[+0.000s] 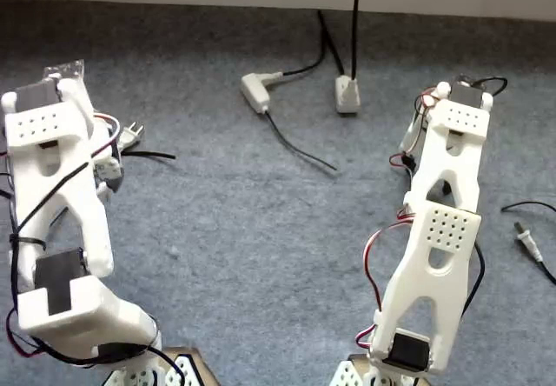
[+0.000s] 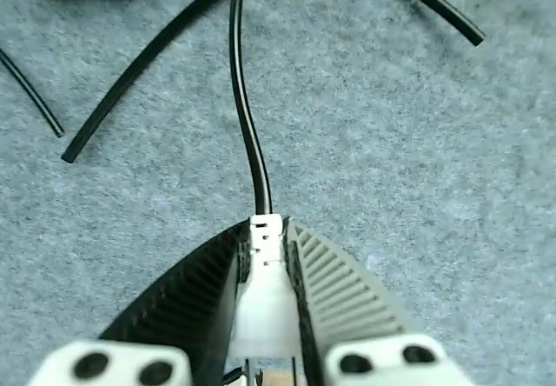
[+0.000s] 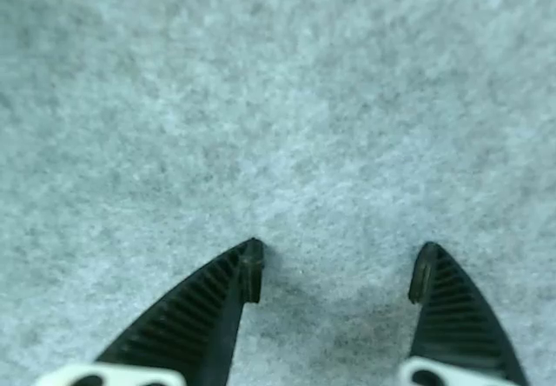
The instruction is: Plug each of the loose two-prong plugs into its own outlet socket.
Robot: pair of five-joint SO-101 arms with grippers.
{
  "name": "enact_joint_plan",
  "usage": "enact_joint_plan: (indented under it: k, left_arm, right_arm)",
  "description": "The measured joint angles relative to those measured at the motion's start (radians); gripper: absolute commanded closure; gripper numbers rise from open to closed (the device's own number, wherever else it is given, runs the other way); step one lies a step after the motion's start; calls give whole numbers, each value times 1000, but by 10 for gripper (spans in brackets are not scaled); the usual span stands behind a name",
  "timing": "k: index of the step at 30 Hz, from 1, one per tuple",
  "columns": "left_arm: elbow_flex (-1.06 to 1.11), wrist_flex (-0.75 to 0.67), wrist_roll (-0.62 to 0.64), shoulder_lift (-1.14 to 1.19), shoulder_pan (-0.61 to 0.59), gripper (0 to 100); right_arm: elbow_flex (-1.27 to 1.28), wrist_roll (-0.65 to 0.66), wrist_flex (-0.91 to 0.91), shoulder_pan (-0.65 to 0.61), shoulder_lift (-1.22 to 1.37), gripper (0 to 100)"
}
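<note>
Two-prong plugs are split between the arms: the white plug (image 2: pixel 265 303) is pinched between the ribbed fingers (image 2: pixel 339 290) of the left gripper (image 2: pixel 268 229), both pads pressed against its sides. Its black cable (image 2: pixel 246 125) is seen running out past the fingertips and away over the grey carpet (image 2: pixel 417 186). Three cut cable ends (image 2: pixel 65 154) are spotted lying on the carpet beyond it.

Over to the landmark: the outlet socket with the upright cable (image 1: pixel 347 96) is set on the carpet at the far side. The second outlet socket (image 1: pixel 257 89), the angled one, is found just beside it, toward the left arm, with its thin lead trailed back toward the arm bases. Another plug is plugged into the angled one as seen from above.

The white plug and the left gripper are placed well apart from the landmark socket, far out on the left arm's side. The loose plug (image 1: pixel 527 240) is left lying on the carpet, also well apart from that socket, out on the right arm's side and nearer the bases, its cable curled off toward the edge.

The right gripper (image 3: pixel 337 273) is held spread, its dark fingertips (image 3: pixel 249 269) parted with carpet seen between them. The right arm (image 1: pixel 456 143) is parked near the landmark socket, just to its right-arm side.
</note>
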Motion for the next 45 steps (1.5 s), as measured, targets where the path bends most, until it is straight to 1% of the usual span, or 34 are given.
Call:
enact_joint_plan:
  k: [6, 9, 14, 15, 17, 19, 21, 24, 26, 31, 34, 37, 40, 42, 45]
  left_arm:
    - [402, -298, 2, -35, 31, 993]
    - [505, -358, 2, -35, 81, 993]
    - [582, -367, 2, -51, 230, 986]
    - [592, -370, 2, -54, 256, 970]
    - [595, -368, 2, -54, 299, 912]
    - [595, -368, 2, -54, 331, 823]
    - [595, -368, -14, -54, 350, 731]
    - [585, -367, -41, -54, 359, 636]
    - [548, -338, -44, -54, 356, 608]
    - [362, -187, -54, -54, 353, 602]
    - [193, -92, -55, -54, 288, 604]
    - [-3, -28, -55, -54, 164, 604]
    - [-199, -15, -51, -54, -12, 604]
    - [-310, -20, -26, -44, -135, 604]
    - [-431, -87, 11, 8, -299, 604]
  right_arm:
    - [0, 0, 0, 0, 0, 731]
    - [0, 0, 0, 0, 0, 731]
    - [0, 0, 0, 0, 0, 731]
    - [0, 0, 0, 0, 0, 731]
    - [0, 0, 0, 0, 0, 731]
    - [0, 0, 0, 0, 0, 731]
    - [0, 0, 0, 0, 0, 731]
    - [0, 0, 0, 0, 0, 731]
    - [0, 0, 0, 0, 0, 731]
    - [0, 0, 0, 0, 0, 731]
    - [0, 0, 0, 0, 0, 731]
    - [0, 0, 0, 0, 0, 731]
    - [0, 0, 0, 0, 0, 731]
    - [0, 0, 0, 0, 0, 731]
    - [0, 0, 0, 0, 0, 731]
